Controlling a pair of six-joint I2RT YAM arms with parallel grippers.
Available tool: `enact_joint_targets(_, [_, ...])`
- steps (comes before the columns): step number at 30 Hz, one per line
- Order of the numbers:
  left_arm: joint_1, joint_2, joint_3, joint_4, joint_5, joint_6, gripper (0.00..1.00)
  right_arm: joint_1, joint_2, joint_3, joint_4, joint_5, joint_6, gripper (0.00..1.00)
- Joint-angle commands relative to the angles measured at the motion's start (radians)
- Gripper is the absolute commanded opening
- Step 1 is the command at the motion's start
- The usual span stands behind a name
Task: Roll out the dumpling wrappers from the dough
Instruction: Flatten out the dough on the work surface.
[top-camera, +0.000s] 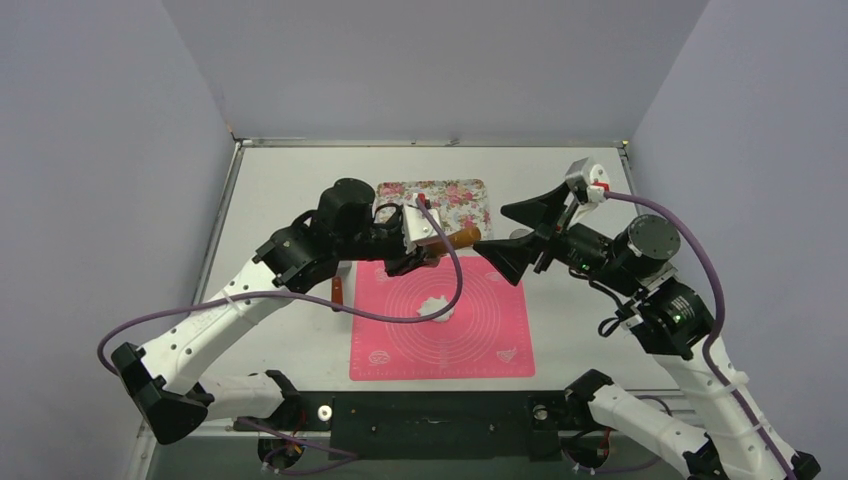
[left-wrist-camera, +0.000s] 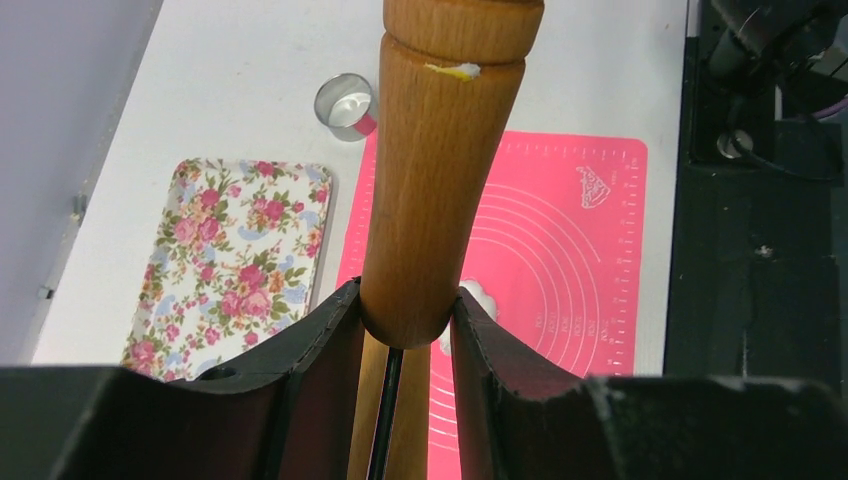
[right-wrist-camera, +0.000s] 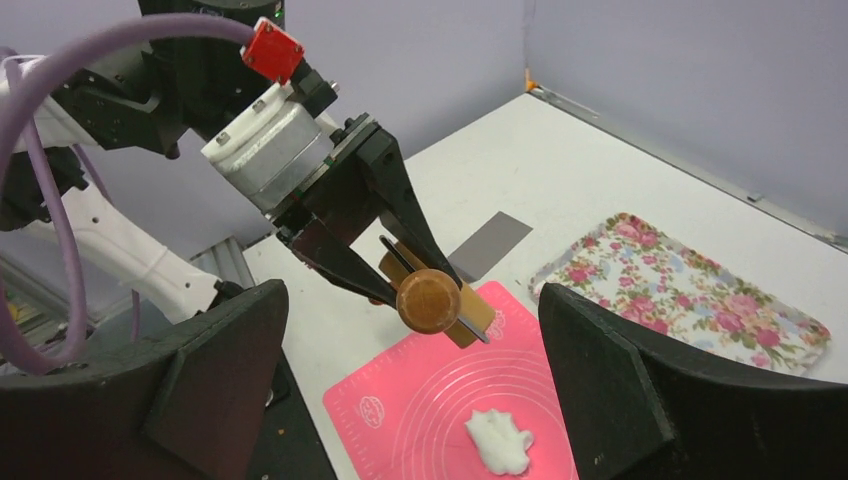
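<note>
A ragged white lump of dough (top-camera: 435, 305) (right-wrist-camera: 500, 440) lies near the middle of the pink mat (top-camera: 480, 340). The left wrist view shows only an edge of the dough (left-wrist-camera: 480, 300). My left gripper (top-camera: 425, 245) (left-wrist-camera: 405, 305) is shut on a wooden rolling pin (left-wrist-camera: 440, 170), held level above the mat's far edge. The pin's round end (right-wrist-camera: 429, 300) points at my right gripper (top-camera: 492, 231) (right-wrist-camera: 408, 300). That gripper stands wide open just right of the end, with nothing between its fingers. The dumpling wrappers are out of view.
A floral tray (top-camera: 455, 195) (right-wrist-camera: 690, 290) sits behind the mat. A metal ring cutter (left-wrist-camera: 345, 105) stands by the mat's far right corner. A reddish-brown tool (top-camera: 338, 290) lies left of the mat. A flat grey piece (right-wrist-camera: 490, 243) lies on the table beyond the pin.
</note>
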Motion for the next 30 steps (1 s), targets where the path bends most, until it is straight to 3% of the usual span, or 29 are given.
enact_joint_targets(1, [0.008, -0.039, 0.082, 0.114, 0.084, -0.085, 0.0, -0.008, 0.038, -0.054, 0.21, -0.171, -0.006, 0.91])
enact_joint_targets(10, [0.009, -0.041, 0.096, 0.133, 0.115, -0.112, 0.0, 0.023, 0.09, -0.11, 0.347, -0.227, 0.053, 0.91])
enact_joint_targets(12, [0.009, -0.041, 0.097, 0.14, 0.121, -0.125, 0.0, 0.026, 0.105, -0.115, 0.371, -0.235, 0.063, 0.88])
enact_joint_targets(16, [0.016, -0.04, 0.101, 0.138, 0.141, -0.138, 0.0, 0.032, 0.12, -0.137, 0.451, -0.267, 0.104, 0.72])
enact_joint_targets(25, [0.037, -0.038, 0.107, 0.169, 0.163, -0.199, 0.0, 0.043, 0.13, -0.129, 0.358, -0.257, 0.033, 0.7])
enact_joint_targets(30, [0.038, -0.036, 0.108, 0.174, 0.18, -0.202, 0.0, 0.044, 0.149, -0.117, 0.35, -0.241, 0.031, 0.52])
